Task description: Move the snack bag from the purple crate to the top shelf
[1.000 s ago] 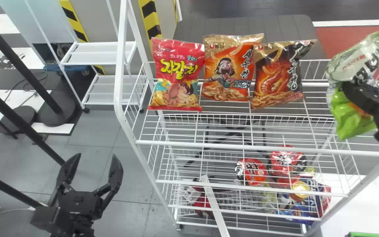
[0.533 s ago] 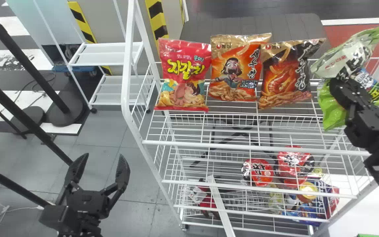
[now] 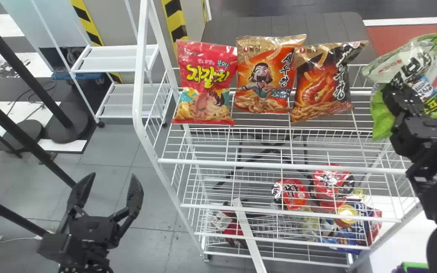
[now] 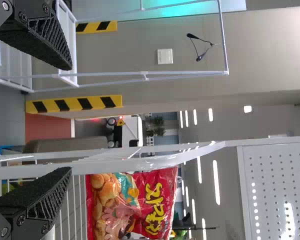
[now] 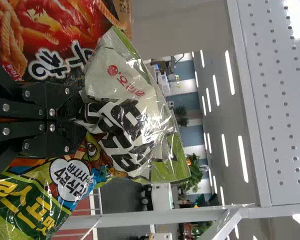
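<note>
My right gripper (image 3: 393, 88) is closed on a white and green snack bag (image 3: 407, 65) at the right part of the top shelf (image 3: 256, 123). From the right wrist view, the gripper (image 5: 81, 117) pinches this snack bag (image 5: 135, 117) near its middle; whether its lower end touches the wires I cannot tell. The purple crate (image 3: 415, 267) with a green rim peeks in at the bottom right corner. Parked left of the rack, my left gripper (image 3: 111, 176) is open and holds nothing; in its wrist view the gripper (image 4: 71, 119) has fingers wide apart.
A red bag (image 3: 205, 83), an orange bag (image 3: 266, 76) and a black-orange bag (image 3: 323, 81) stand in a row on the top shelf. A blue-green part of the held bag (image 3: 431, 99) is right beside the gripper. Cup noodles (image 3: 293, 194) lie lower. The rack's left post (image 3: 138, 76) rises near the left arm.
The right gripper and the held bag have shifted left and a little farther back over the shelf, with a slight drift back right lately. The left gripper stays parked.
</note>
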You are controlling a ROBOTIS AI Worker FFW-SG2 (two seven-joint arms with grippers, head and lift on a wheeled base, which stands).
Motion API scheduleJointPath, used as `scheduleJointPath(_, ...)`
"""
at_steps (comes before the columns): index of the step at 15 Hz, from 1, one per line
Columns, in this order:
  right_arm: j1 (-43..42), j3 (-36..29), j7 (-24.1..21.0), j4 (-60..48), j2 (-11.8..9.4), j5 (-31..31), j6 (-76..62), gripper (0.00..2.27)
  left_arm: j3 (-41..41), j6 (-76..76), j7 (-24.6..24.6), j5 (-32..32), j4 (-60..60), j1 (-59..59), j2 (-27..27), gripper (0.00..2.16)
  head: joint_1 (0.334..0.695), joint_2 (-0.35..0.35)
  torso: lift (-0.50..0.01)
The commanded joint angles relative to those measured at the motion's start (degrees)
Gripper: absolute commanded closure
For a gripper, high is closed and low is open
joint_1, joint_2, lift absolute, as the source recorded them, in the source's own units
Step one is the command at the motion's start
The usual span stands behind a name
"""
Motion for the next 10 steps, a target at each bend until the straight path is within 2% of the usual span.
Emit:
scheduleJointPath(1,-1.35,0.33,-2.82,2.47,0.23,1.58,-1.83,1.94,0.0,0.0,0.0,0.09,-0.05,-0.08,0.05,0.1,0.695,0.121,0.009)
scheduleJointPath(4,-3.9,0.42,-5.1,6.6,0.23,2.37,-2.53,1.93,0.0,0.0,0.0,0.0,0.04,-0.17,0.23,0.1,0.695,0.1,0.009)
scheduleJointPath(6,-4.96,0.24,-5.54,8.27,0.23,2.63,-2.35,1.8,0.0,0.0,0.0,0.0,0.04,-0.08,0.32,0.1,0.695,0.097,0.009)
scheduleJointPath(7,-5.31,0.16,-5.54,8.89,0.23,2.63,-1.65,1.72,0.0,0.0,0.0,0.09,0.04,-0.08,0.4,0.1,0.695,0.095,0.009)
scheduleJointPath(10,-5.75,-0.28,-5.63,9.32,0.23,2.54,1.86,1.29,0.0,0.0,0.0,0.09,-0.05,-0.17,0.49,0.1,0.695,0.092,0.009)
